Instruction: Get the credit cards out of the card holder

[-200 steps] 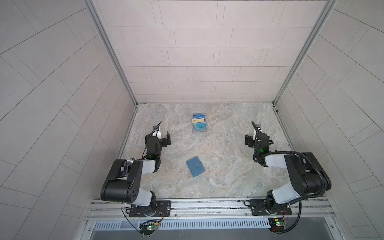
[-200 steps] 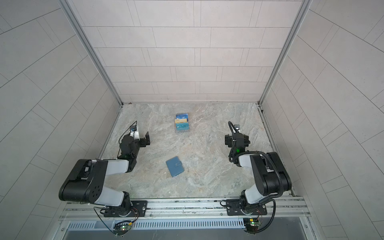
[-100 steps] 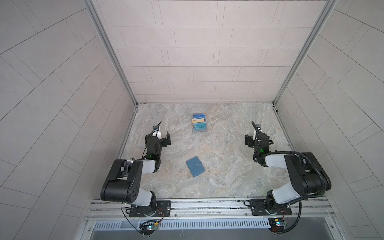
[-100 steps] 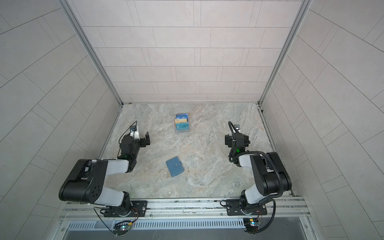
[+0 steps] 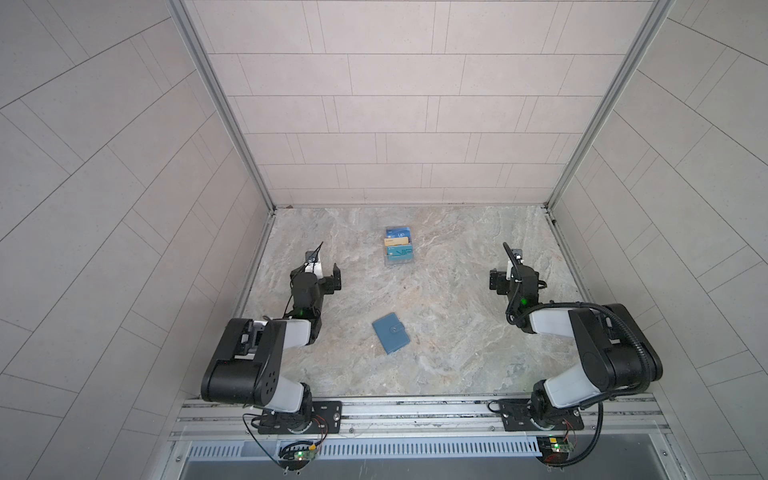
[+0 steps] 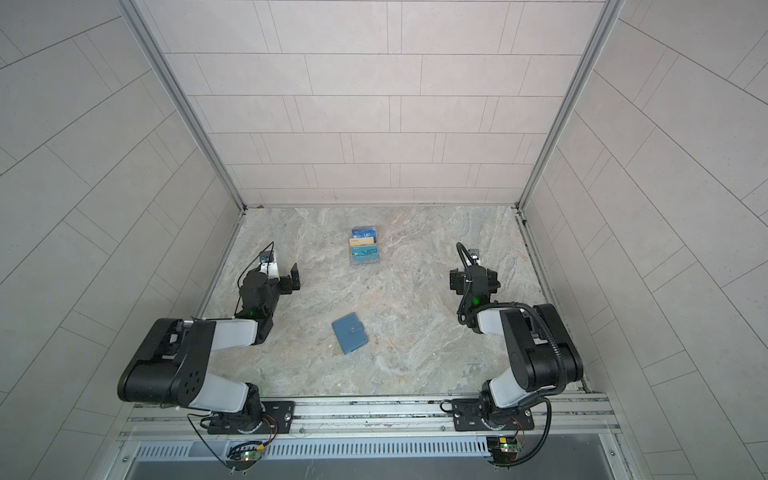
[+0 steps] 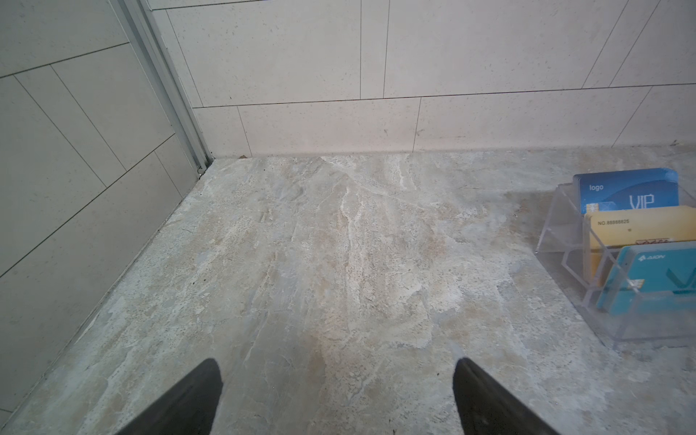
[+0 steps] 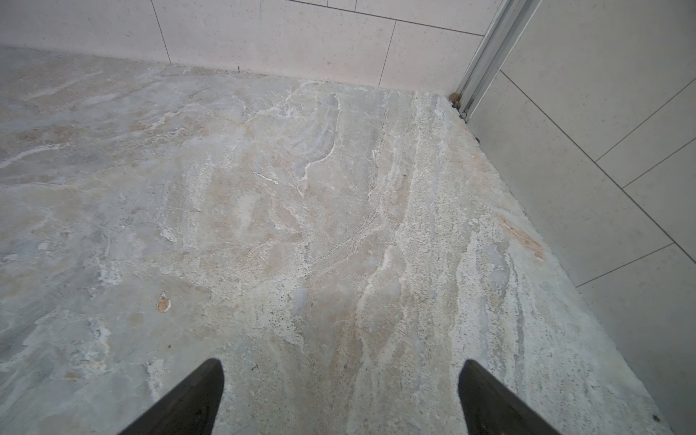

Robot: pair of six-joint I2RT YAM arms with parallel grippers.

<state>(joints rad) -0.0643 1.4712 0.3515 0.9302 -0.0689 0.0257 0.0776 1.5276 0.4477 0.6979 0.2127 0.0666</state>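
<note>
Marble-like stone in grey and beige forms the bench (image 5: 457,345), closed by tiled walls on three sides. Both arms are folded low over it: the left arm (image 5: 257,357) along the left edge, the right arm (image 5: 598,353) along the right edge.

The left gripper (image 5: 326,274) hangs near the left edge, about halfway toward the back edge. In its wrist view the two dark fingers (image 7: 196,399) stand wide apart with only bare bench between them, so it holds nothing. The right gripper (image 5: 513,280) is at a similar place near the right edge. Its fingers (image 8: 489,399) are also spread fully and grasp nothing.

Toward the middle of the back edge stands a clear tiered stand (image 5: 399,259). It shows three cards in rows: one blue, one yellow, one teal.

The card holder (image 5: 391,333) lies flat near the middle of the bench, a little toward the front edge and slightly turned against the edges. It is closed, with the snap tab on its upper face, so the credit cards cannot be seen. It is apart from both grippers and well apart from the stand
</note>
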